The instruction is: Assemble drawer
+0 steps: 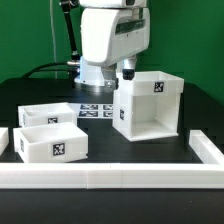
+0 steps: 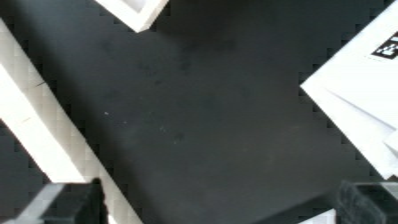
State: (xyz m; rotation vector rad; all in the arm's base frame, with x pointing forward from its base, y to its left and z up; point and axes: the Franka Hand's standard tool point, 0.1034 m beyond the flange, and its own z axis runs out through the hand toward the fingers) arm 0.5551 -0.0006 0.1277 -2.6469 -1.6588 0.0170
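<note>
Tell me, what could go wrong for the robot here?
1. The open hand hangs near the tall housing. Coming down, a finger might bump its wall and push it crooked.
2. The nearer tray sits close by the farther tray, so grabbing one could nudge the other.
3. The hand holds nothing yet, and a poor grip might let a smooth white part slip.

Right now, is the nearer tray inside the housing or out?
Out: the nearer tray lies on the table, apart from the housing.
</note>
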